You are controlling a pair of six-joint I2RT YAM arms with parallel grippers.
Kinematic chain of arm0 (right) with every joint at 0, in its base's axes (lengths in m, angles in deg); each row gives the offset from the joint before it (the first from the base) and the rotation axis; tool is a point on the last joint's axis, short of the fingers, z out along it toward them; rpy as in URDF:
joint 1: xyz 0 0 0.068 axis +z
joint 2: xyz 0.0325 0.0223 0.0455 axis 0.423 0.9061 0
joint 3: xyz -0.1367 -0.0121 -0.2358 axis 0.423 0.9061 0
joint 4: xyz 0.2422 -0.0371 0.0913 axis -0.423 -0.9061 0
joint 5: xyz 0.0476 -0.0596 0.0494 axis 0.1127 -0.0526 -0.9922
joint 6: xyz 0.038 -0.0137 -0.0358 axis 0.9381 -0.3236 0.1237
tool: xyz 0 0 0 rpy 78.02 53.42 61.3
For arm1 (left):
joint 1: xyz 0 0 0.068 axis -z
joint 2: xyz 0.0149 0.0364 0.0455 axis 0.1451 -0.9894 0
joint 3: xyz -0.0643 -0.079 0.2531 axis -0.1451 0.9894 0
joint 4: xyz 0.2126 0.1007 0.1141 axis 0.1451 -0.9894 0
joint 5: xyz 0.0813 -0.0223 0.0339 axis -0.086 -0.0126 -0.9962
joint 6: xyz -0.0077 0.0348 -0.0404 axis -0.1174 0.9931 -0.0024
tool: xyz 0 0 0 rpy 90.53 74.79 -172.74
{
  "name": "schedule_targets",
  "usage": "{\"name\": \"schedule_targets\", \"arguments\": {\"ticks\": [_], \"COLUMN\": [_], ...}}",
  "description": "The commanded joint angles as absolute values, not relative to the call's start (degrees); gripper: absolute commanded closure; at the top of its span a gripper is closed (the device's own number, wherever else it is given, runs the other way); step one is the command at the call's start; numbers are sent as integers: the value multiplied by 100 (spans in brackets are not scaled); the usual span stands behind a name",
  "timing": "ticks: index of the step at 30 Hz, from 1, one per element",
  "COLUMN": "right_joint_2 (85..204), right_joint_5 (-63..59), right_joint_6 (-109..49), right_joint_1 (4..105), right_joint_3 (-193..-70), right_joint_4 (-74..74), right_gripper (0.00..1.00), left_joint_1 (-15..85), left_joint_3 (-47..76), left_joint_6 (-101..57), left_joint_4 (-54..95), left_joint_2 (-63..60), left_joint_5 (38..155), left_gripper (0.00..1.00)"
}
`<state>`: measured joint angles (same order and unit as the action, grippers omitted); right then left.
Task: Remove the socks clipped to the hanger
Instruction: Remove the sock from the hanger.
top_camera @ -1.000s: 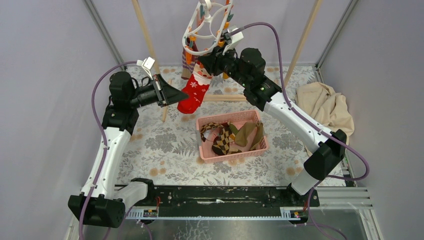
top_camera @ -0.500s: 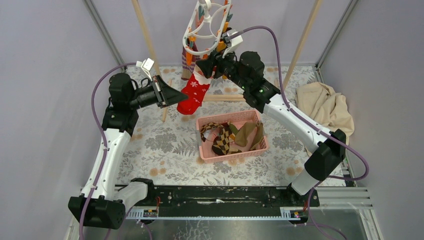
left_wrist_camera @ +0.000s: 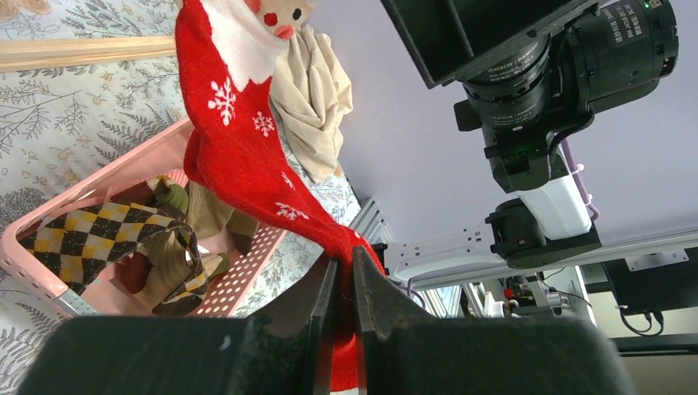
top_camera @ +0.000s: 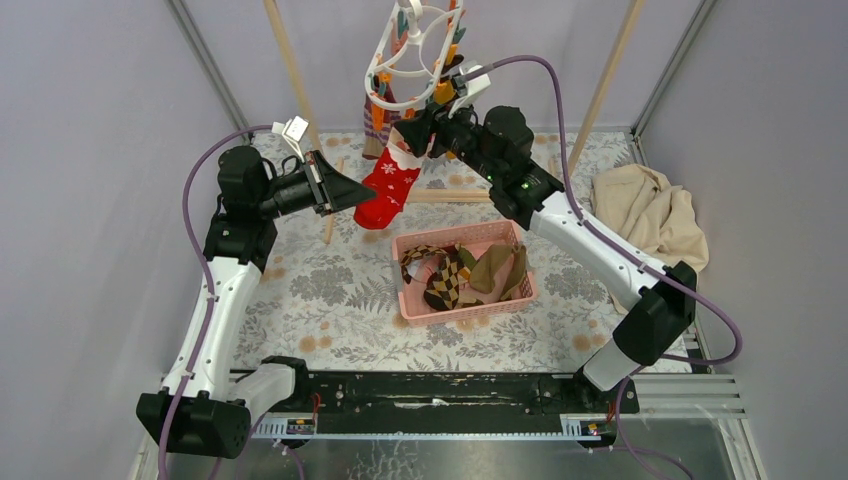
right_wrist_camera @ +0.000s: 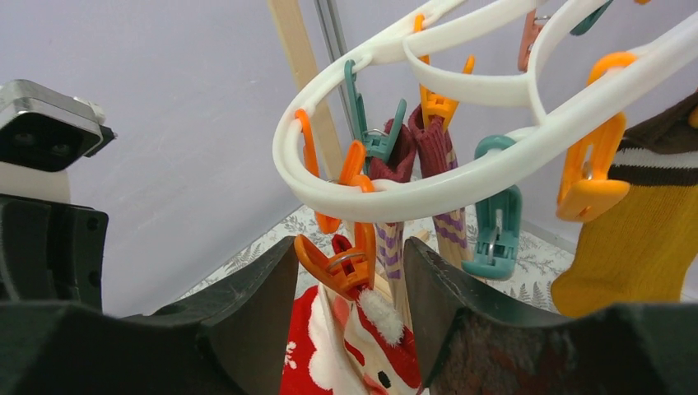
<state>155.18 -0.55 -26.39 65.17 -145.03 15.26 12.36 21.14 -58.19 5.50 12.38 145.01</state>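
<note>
The white hanger (top_camera: 415, 45) hangs at the back, tilted, and fills the right wrist view (right_wrist_camera: 461, 177). A red Santa sock (top_camera: 392, 180) hangs from its orange clip (right_wrist_camera: 344, 262). My left gripper (top_camera: 362, 192) is shut on the sock's toe end, seen in the left wrist view (left_wrist_camera: 344, 265); the sock (left_wrist_camera: 239, 140) stretches up from it. My right gripper (top_camera: 422, 122) is open, with its jaws on either side of that orange clip (right_wrist_camera: 350, 248). A maroon-striped sock (right_wrist_camera: 416, 156) and a mustard yellow sock (right_wrist_camera: 625, 247) are still clipped on.
A pink basket (top_camera: 468, 304) in the middle of the table holds an argyle sock (top_camera: 445, 278) and brown socks. A beige cloth (top_camera: 650, 210) lies at the right. Wooden rack poles (top_camera: 290, 70) and a wooden base bar (top_camera: 455, 196) stand behind.
My right gripper has opened wider. The left arm and the red sock have hardly moved.
</note>
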Motion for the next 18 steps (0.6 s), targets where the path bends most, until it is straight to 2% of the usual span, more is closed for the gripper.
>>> {"name": "schedule_targets", "arguments": {"ticks": [1,9,18], "right_joint_2": [15142,15178,15277], "right_joint_5": [50,-15,-104], "right_joint_6": [-2679,-2696,-2744], "right_joint_1": [6555,6550,6549], "right_joint_3": [-14519,-14589,-14741], "right_joint_4": [2009,1978,1817], "right_gripper": [43,57,91], "left_joint_1": [1177,1177,1176], "left_joint_3": [2125,2117,2106], "left_joint_6": [-5874,-5874,-5874], "left_joint_4": [821,819,795], "left_joint_2": [1301,1300,1306], "left_joint_5": [14675,14677,14675], "left_gripper": [83,83,83]}}
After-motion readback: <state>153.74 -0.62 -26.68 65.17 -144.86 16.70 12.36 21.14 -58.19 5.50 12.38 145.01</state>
